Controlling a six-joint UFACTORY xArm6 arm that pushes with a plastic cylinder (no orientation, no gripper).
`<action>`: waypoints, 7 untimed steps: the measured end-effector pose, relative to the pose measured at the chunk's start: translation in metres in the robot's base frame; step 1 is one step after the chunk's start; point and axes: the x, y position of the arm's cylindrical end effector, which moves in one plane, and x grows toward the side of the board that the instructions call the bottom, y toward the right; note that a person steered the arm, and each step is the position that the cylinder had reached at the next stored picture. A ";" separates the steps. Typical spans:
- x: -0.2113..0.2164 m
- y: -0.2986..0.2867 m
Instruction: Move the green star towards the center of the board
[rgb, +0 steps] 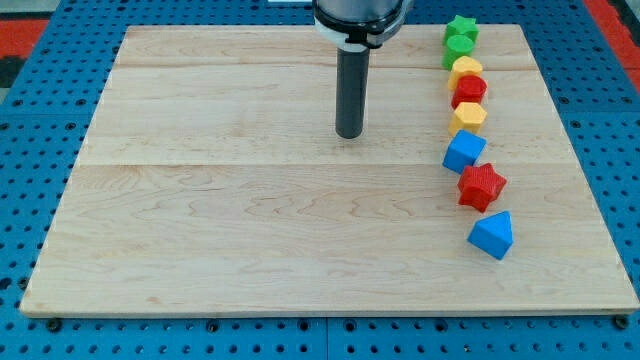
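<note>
The green star (462, 27) lies at the view's top right, at the head of a column of blocks on the wooden board (250, 210). A green round block (458, 48) touches it just below. My tip (349, 134) rests on the board near the top middle, well to the left of the green star and somewhat below it, touching no block.
Below the green blocks the column runs down the right side: a yellow block (465, 69), a red block (470, 89), a yellow hexagon (468, 117), a blue cube (464, 151), a red star (481, 186) and a blue block (492, 235). A blue pegboard (30, 150) surrounds the board.
</note>
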 end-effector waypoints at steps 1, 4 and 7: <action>0.000 0.000; 0.001 0.004; 0.149 -0.009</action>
